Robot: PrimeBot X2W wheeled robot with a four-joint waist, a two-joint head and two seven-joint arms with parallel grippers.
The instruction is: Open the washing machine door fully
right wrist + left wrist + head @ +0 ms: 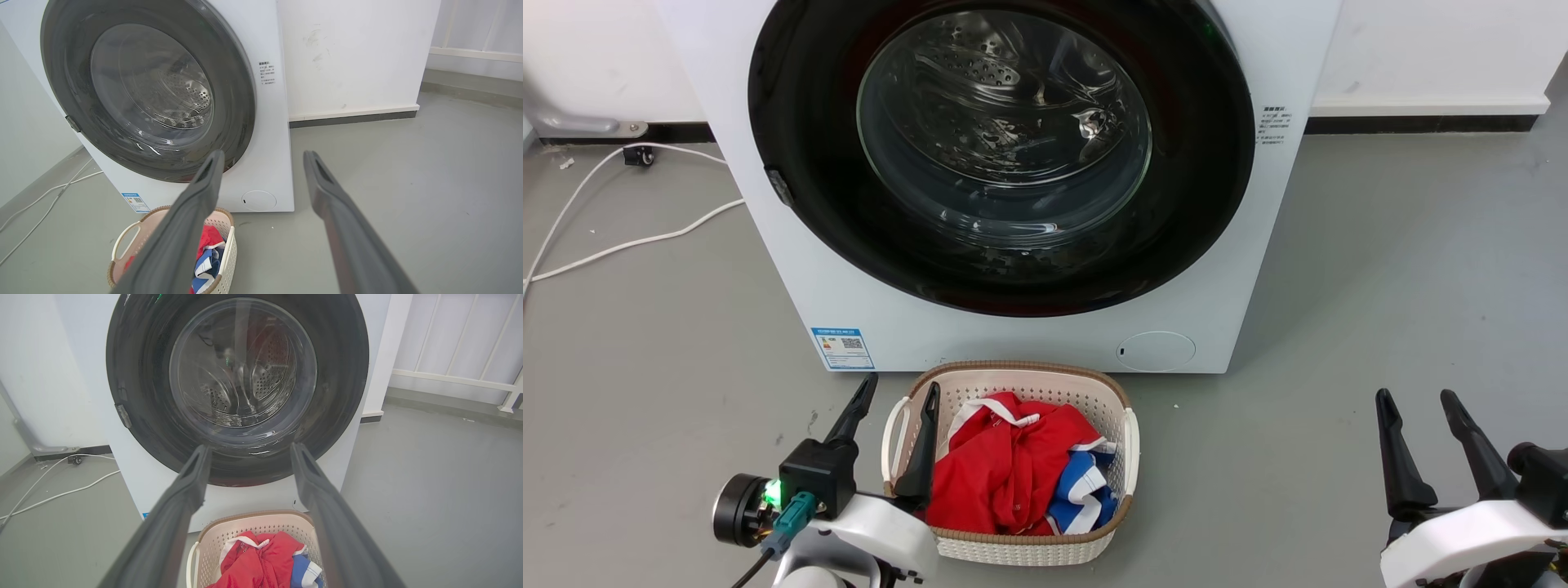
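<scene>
A white cable [629,241] trails over the floor left of the washing machine [768,269]. The left hand [900,384] hangs before the machine, spread and empty. A cream laundry basket [1013,371] of red and blue clothes [1005,465] stands against the machine's foot, under the closed washing machine door [1001,147]. The right hand [1415,400], off the machine's right corner, is spread, empty.

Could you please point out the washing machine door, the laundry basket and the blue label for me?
washing machine door [1005,139], head view, centre of its glass bowl.
laundry basket [1021,549], head view, its front wall.
blue label [843,348], head view, middle of the label.
</scene>
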